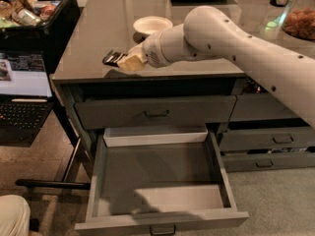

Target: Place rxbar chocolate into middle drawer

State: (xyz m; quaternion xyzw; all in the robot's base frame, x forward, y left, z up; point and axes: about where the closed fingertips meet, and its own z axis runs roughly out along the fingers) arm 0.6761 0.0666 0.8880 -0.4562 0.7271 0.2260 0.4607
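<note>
The rxbar chocolate [112, 58], a small black-wrapped bar, is held just above the front left edge of the dark countertop [98, 28]. My gripper [124, 63] is at the bar's right end, low over the counter, and grips it. The middle drawer [101, 166] is pulled wide open below the counter, with tall grey sides and a bare grey floor. Its front with a dark handle [162, 229] is at the bottom of the view. The gripper and bar are above and behind the drawer's left part.
A white round bowl [152, 24] stands on the counter behind the gripper. The shut top drawer [157, 113] is above the open one. Narrower drawers [275, 139] are to the right. A laptop [22, 92] and a bin of snacks [29, 9] are at left.
</note>
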